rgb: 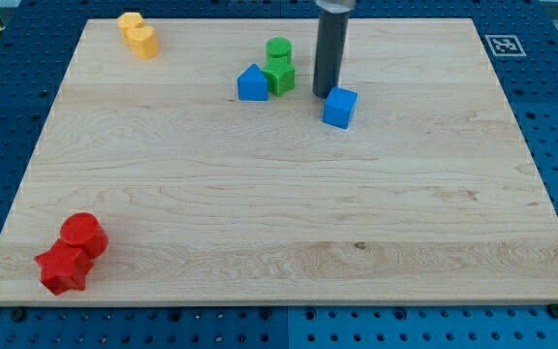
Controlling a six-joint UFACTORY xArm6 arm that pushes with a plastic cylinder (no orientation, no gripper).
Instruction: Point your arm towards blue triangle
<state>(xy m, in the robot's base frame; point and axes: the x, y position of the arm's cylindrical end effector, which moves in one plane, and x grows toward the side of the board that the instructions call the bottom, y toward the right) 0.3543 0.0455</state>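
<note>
The blue triangle (252, 84) is a house-shaped blue block at the view's upper middle, touching a green block (280, 75) on its right. A green cylinder (278, 49) stands just above that green block. My tip (325, 94) is the lower end of a dark rod that comes down from the view's top. It rests right of the green blocks and just above-left of a blue cube (340, 107), very close to it. The tip is about 75 pixels right of the blue triangle.
Two yellow blocks (139, 36) sit together at the view's upper left. A red cylinder (84, 235) and a red star-like block (62, 269) sit at the lower left corner. The wooden board (279, 213) lies on a blue pegboard table.
</note>
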